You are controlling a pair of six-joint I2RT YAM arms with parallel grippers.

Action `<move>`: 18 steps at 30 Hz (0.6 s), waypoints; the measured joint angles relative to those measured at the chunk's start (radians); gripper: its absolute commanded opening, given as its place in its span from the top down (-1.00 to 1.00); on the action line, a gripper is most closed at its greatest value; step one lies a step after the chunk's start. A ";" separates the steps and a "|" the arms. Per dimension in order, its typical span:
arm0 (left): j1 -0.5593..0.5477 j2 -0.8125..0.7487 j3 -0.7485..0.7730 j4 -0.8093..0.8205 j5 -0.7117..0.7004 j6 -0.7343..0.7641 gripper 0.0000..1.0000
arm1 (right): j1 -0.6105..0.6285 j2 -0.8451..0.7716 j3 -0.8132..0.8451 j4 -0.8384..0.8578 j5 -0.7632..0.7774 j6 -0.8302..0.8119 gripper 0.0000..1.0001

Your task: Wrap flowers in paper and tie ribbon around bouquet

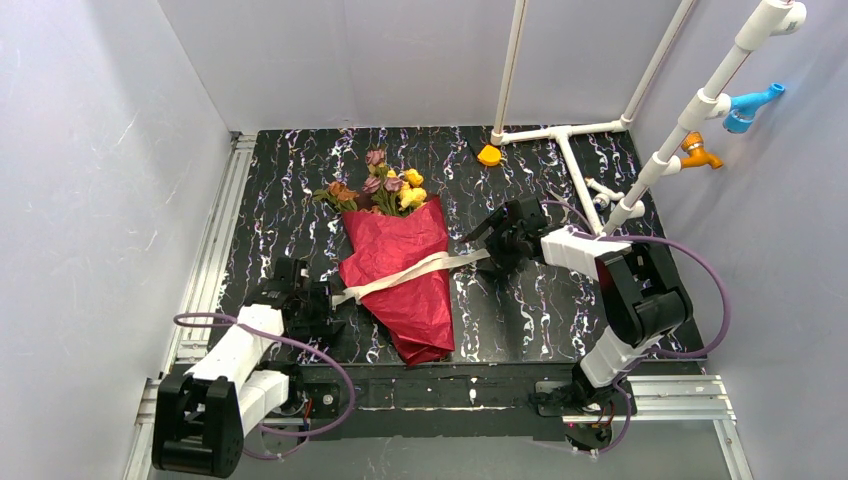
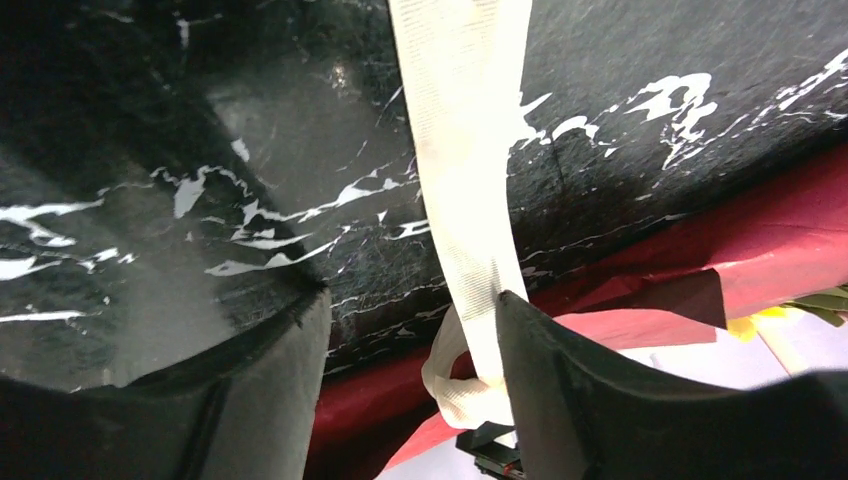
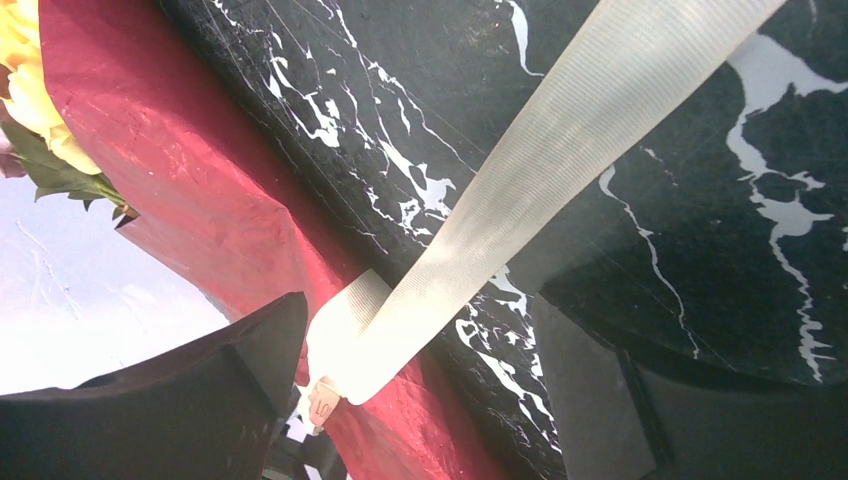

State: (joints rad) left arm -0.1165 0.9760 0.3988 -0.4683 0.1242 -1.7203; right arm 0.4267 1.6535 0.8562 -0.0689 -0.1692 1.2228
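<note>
Bouquet [image 1: 400, 262]: flowers [image 1: 392, 187] already coned in red paper [image 1: 415, 310], lying mid-desk [image 1: 560, 300].
Ribbon [image 1: 420, 268]: draped across the cone, untied.
Left fingers [image 2: 580, 400]: wide, ribbon between, unclamped.
Right fingers [image 3: 200, 400]: wide, likewise.
Outstanding: cross ends, knot.

A black table [image 1: 540, 320] with white marble-like veining fills the middle of the space. Plain pale grey walls close it in: one on the left [image 1: 90, 200], one at the back [image 1: 350, 60], one on the right [image 1: 780, 260]. A metal rail [image 1: 215, 240] runs along the table's left edge. At the back right stands a frame of white pipes [image 1: 560, 132], carrying a blue fitting [image 1: 748, 105] and an orange fitting [image 1: 698, 152]. A small orange wedge [image 1: 489, 155] lies just beside the pipes. The light is soft and even.
</note>
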 measured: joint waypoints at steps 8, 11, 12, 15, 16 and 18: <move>-0.017 0.077 -0.015 0.107 0.041 -0.066 0.50 | 0.015 0.010 0.001 0.017 0.011 0.008 -0.56; -0.019 0.084 -0.027 0.132 0.040 -0.074 0.75 | 0.034 0.014 0.000 0.018 0.025 0.007 -0.42; -0.019 0.082 -0.032 0.139 0.042 -0.077 0.84 | 0.036 0.017 0.001 0.020 0.026 0.007 -0.34; -0.019 0.080 -0.046 0.163 0.041 -0.080 1.00 | 0.040 0.030 0.006 0.020 0.031 0.005 0.05; -0.019 0.077 -0.053 0.174 0.040 -0.079 1.00 | 0.040 0.036 0.007 0.021 0.032 0.003 0.12; -0.019 0.067 -0.064 0.193 0.039 -0.079 1.00 | 0.040 0.051 0.012 0.019 0.039 0.000 0.41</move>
State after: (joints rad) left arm -0.1352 1.0428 0.3344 -0.2752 0.1635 -1.7988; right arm 0.4671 1.7050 0.8684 -0.0494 -0.1307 1.2232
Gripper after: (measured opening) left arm 0.009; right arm 0.465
